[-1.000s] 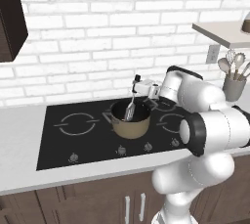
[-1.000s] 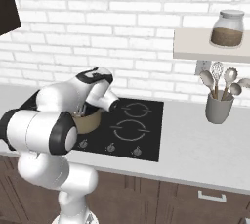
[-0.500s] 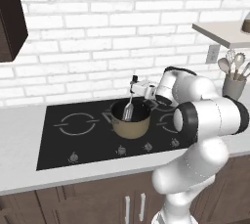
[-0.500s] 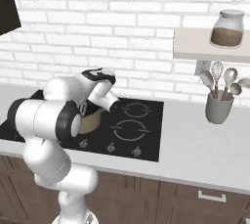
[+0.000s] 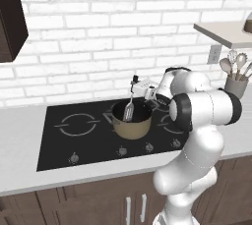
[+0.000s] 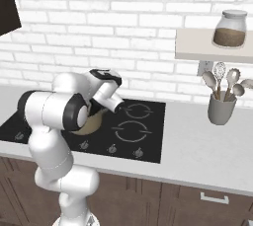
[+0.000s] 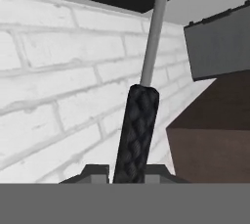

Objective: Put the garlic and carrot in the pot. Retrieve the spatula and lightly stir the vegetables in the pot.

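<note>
Grey metal, the spatula (image 5: 129, 110) hangs nearly upright below the gripper (image 5: 135, 85), its slotted head down inside the pot (image 5: 131, 119) and its thin handle rising to the fingers. In the hand view the dark textured grip of that handle (image 7: 136, 135) stands straight up between the two finger tips (they sit close against it on either side), so the gripper is clenched on the spatula. The tan-gold pot sits directly beneath the gripper on the black cooktop (image 5: 69, 135), which is set into the pale desk (image 5: 19, 121). Its dark inside hides whatever lies at the bottom; garlic and carrot cannot be made out. Well off to the gripper's right, a grey utensil holder (image 6: 221, 108) with round spoons and a whisk stands on the desk, beneath a wall shelf (image 6: 207, 52) carrying a glass jar (image 6: 230, 28).
</note>
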Tool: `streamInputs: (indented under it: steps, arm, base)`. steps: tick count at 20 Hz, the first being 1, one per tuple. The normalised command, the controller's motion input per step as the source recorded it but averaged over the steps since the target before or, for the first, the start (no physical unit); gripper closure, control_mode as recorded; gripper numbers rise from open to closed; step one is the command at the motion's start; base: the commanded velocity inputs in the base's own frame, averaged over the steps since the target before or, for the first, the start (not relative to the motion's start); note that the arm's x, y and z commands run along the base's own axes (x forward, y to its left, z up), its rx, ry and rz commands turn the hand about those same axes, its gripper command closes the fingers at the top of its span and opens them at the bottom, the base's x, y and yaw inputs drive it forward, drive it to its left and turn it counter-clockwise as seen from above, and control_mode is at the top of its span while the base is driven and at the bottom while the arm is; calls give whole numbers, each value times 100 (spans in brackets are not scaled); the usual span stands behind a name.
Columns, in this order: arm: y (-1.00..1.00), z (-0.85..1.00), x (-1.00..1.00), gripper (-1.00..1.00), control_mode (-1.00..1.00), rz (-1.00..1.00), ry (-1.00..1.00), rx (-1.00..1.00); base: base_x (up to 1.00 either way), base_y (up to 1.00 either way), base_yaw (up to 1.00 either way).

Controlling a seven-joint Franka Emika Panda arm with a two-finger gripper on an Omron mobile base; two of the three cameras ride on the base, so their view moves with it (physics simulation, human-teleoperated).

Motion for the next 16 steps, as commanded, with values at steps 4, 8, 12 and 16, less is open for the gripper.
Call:
streamInputs:
  steps: [4,8,12,16]
  arm:
    - [12,-32,10,100,-100,0,-19,0]
    - [24,-34,6,100,-100,0,-14,-2]
    - [10,-26,0,100,-100,0,-4,-2]
    - [0,-10,0,100,-100,0,4,0]
  base:
    - [0,0,0]
    - [0,0,0]
    - [0,0,0]
    - [0,0,0]
